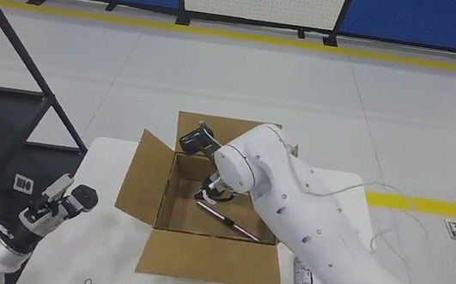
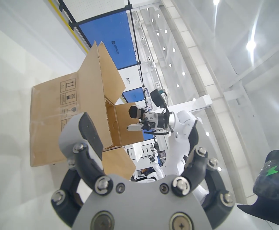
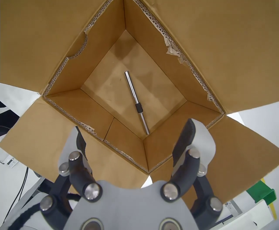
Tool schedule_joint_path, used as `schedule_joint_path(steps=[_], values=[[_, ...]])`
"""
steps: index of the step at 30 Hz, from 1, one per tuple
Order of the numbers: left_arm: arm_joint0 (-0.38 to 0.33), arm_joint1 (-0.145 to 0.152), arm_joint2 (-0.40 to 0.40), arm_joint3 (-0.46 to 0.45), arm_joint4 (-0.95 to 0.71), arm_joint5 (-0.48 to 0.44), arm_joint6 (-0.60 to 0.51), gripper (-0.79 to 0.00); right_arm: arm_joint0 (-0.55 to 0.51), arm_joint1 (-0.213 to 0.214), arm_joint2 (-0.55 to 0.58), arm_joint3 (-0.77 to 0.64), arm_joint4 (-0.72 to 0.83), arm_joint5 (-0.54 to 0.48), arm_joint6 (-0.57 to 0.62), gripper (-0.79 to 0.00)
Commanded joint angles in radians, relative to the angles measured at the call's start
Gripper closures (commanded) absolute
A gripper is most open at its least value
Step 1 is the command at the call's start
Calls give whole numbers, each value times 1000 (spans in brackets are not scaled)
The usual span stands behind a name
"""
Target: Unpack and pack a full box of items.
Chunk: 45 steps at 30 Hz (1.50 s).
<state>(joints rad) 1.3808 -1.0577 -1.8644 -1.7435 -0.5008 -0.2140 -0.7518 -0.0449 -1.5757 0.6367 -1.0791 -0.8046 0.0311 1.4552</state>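
From above, the open brown cardboard box (image 1: 210,263) sits on the white table (image 1: 109,256) with its flaps spread. A slim silver metal rod with a black collar (image 1: 228,221) lies flat on the box floor, running aslant from beneath the right gripper (image 1: 210,194) toward the box's near right corner. The left gripper (image 1: 72,193) sits by the table's left edge, well apart from the box, so the right arm is plainly the nearer.

The left wrist view shows the left gripper with its fingers spread and nothing between them. Beyond it are the box's side and the right gripper over the opening.

The right wrist view looks straight down into the box. The rod (image 3: 136,102) lies below the right gripper (image 3: 134,126), whose fingers are parted and empty. The rod's long axis runs nearly crosswise to the line between the fingers (a handy lie for a pinch), so I judge the coming move to be a straight descent, closing near the collar.
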Motion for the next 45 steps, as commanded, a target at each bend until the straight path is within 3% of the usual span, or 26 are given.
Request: schedule_joint_path(steps=[1, 5, 8, 23, 36, 45], values=[[-6, 1, -1, 5, -2, 3, -6, -785, 12, -14, -20, 60, 13, -35, -29, -785], [-14, 3, 0, 5, 0, 5, -10, -785, 28, -45, -68, 193, 23, -108, -69, -785], [-15, 4, 5, 5, 3, 8, -9, -785, 43, -73, -106, 289, 41, -152, -32, -785], [-16, 5, 6, 4, 6, 10, -10, -785, 47, -77, -110, 297, 42, -156, -29, -785], [-16, 5, 6, 4, 6, 10, -10, -785, 2, -94, -148, 422, -27, -405, -258, -785], [-16, 5, 6, 4, 6, 10, -10, -785, 5, -147, -186, 607, -56, -458, -375, -785]])
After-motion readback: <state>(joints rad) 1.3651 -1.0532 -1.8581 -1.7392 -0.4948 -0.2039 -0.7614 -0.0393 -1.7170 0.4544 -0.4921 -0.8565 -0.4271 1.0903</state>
